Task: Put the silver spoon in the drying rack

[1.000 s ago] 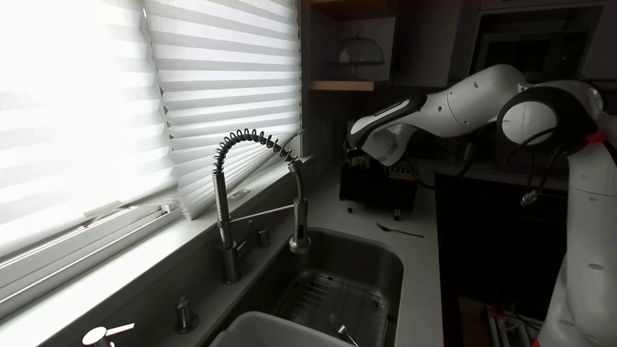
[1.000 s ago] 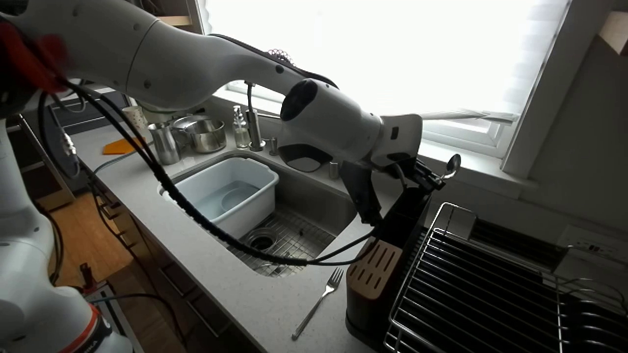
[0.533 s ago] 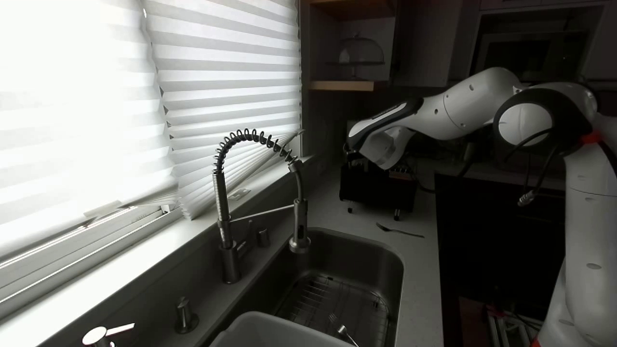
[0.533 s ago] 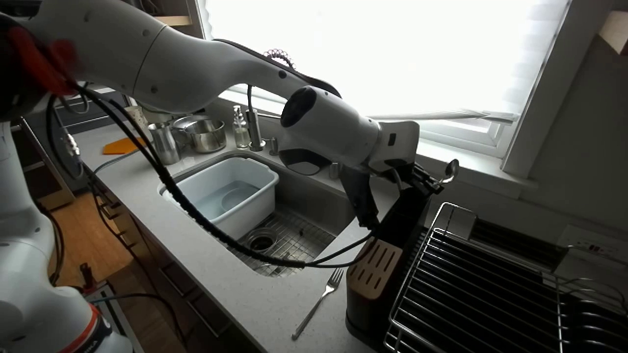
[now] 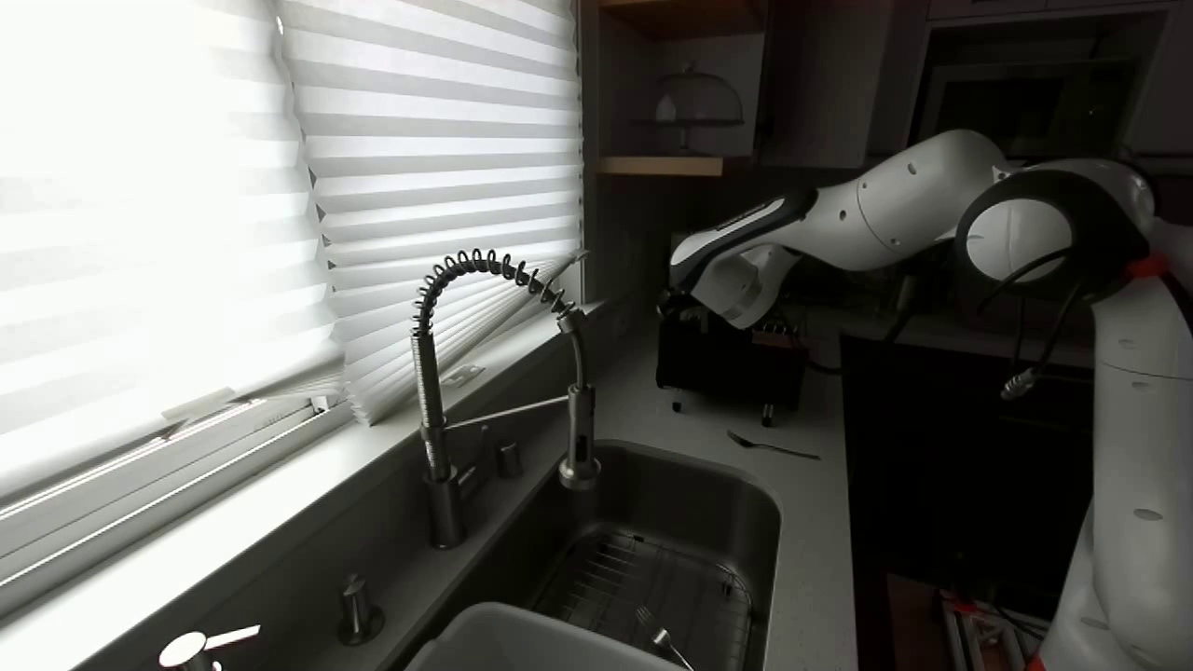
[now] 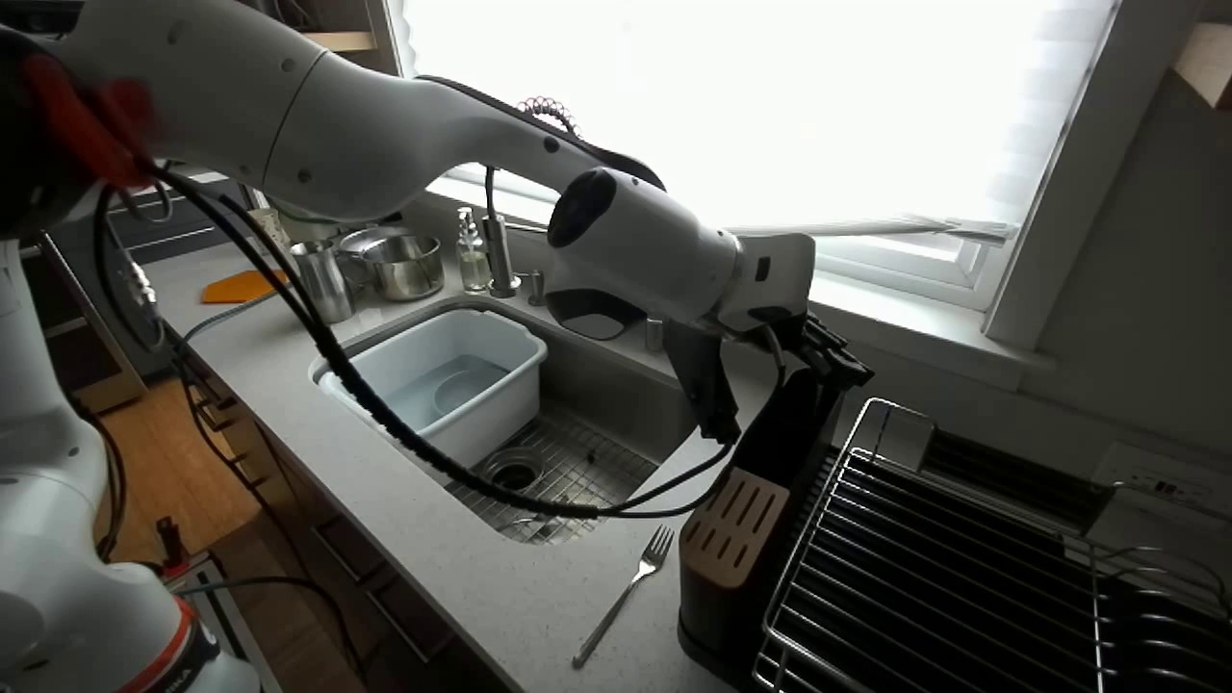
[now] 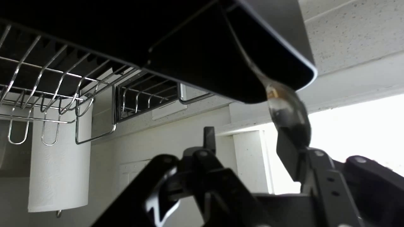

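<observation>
The black two-fingered gripper (image 7: pixel 249 145) gapes wide, empty; upper right in the wrist view, the silver metal spoon (image 7: pixel 282 97) leans in the black boxy utensil holder (image 7: pixel 285 25). Best withdraw straight, not brushing the spoon.

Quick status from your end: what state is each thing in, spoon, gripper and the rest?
Silver spoon: handle inside the black utensil holder, bowl sticking out.
Gripper: open; contact with the spoon can't be told.
Drying rack: standing on the counter.
Fork: lying on the counter beside the utensil holder.
White tub: in the sink, holding what looks like water.
Blind: lowered, bottom edge crooked.
Faucet: no stream showing.
</observation>
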You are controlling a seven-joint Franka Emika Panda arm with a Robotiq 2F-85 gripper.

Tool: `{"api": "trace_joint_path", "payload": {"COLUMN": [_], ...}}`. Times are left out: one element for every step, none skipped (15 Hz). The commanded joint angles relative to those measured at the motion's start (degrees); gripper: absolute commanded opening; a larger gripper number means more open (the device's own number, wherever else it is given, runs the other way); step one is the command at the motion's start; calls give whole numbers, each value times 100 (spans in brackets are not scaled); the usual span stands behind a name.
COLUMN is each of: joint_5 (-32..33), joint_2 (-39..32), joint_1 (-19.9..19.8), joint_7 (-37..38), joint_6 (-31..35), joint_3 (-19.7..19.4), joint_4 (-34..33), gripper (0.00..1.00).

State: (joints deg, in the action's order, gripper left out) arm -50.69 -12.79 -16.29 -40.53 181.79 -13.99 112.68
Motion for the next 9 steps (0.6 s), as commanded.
{"api": "trace_joint_path", "payload": {"joint_5": [-82,-34,9,40,96,170,273,460,651], "joint_2": [255,335,404,485,557,648,745,832,939], "joint_1": [-48,-35,-13,-6,17,32,58,103,118], "joint_7": [-45,-28,21,31,77,104,182,322,452], "joint_6": [-33,-104,-133,-181,-218,-284,-386,-496,-670], "joint_3": [20,-23,-79,-112,-175,-236,-324,-451,-547], "joint_4": [165,195,217,241,275,317,384,476,548], "gripper": [87,93,100,100,100,100,100,100,100]}}
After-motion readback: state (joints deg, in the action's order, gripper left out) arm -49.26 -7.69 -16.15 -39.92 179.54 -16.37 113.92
